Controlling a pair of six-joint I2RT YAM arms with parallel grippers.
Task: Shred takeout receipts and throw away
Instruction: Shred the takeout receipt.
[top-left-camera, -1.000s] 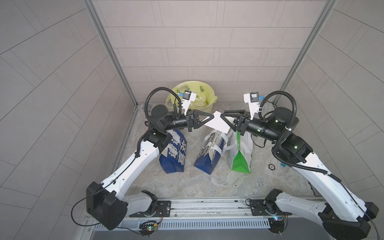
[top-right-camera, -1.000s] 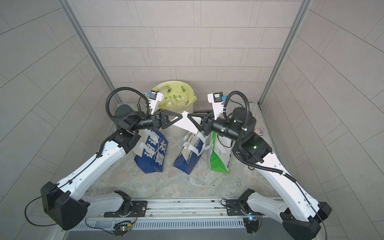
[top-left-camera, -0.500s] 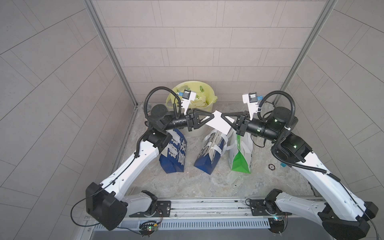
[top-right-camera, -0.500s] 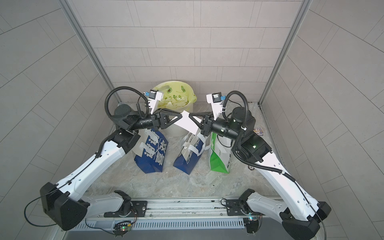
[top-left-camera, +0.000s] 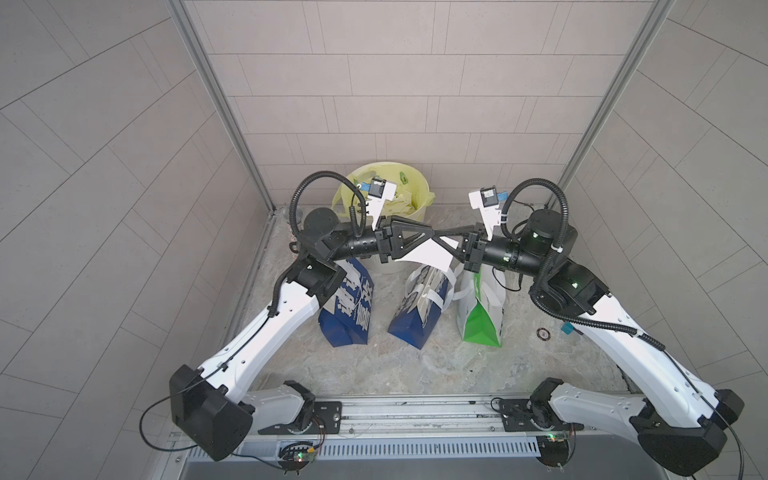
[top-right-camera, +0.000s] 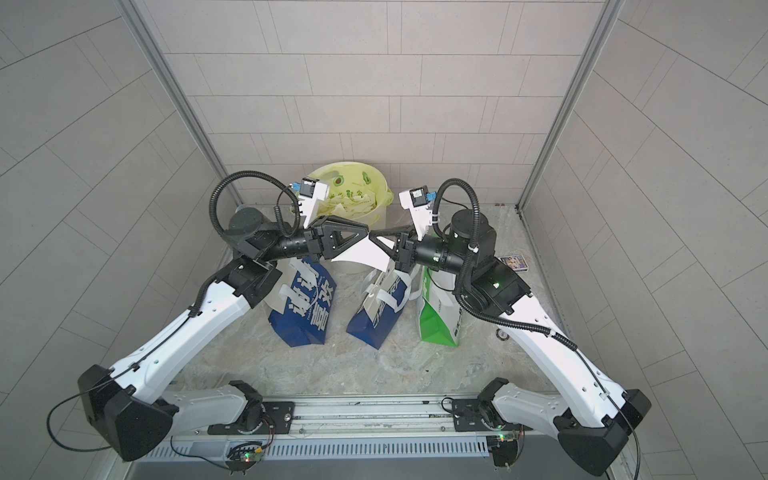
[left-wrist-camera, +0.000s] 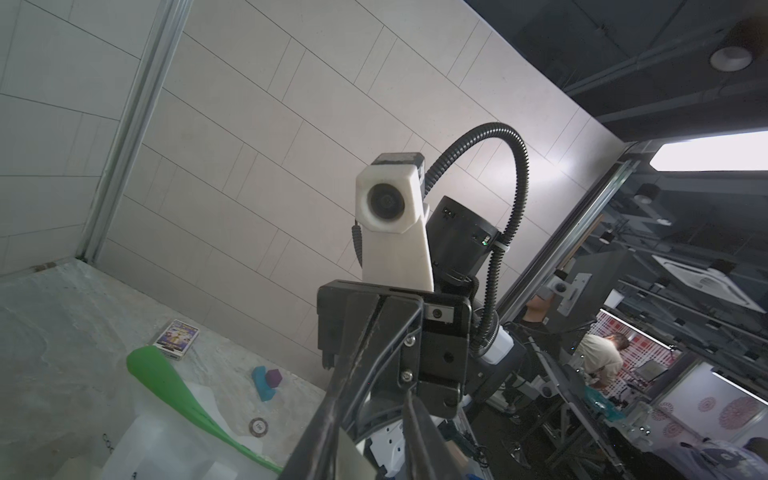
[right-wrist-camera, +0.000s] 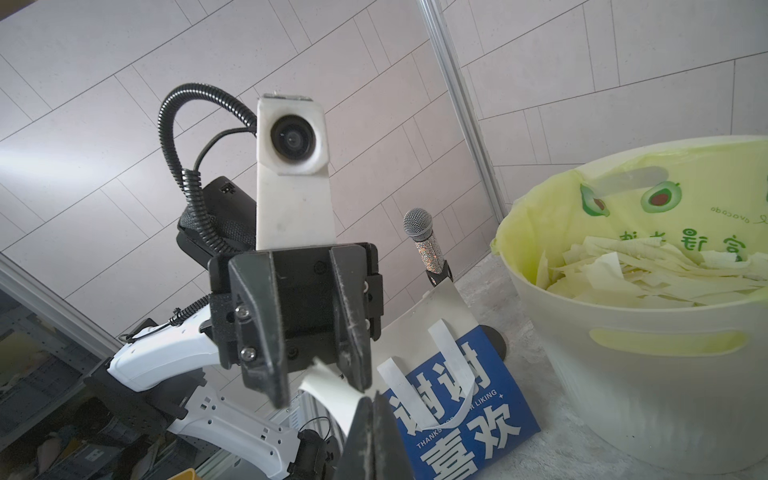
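Observation:
A white takeout receipt hangs in the air between both grippers, above the paper bags. My right gripper is shut on one edge of it. My left gripper faces it tip to tip. Its jaws stand apart, and the curled receipt passes between them. Behind the grippers, a bin with a yellow liner holds several torn white strips.
Three bags stand on the stone floor below the arms: a blue one, a second blue one and a green and white one. A microphone leans by the bin. A card box and small ring lie at right.
My right gripper's jaws have closed on the receipt. My left gripper's jaws, shut on it a second ago, have parted. My left arm has hardly shifted; my right arm has moved left, toward it.

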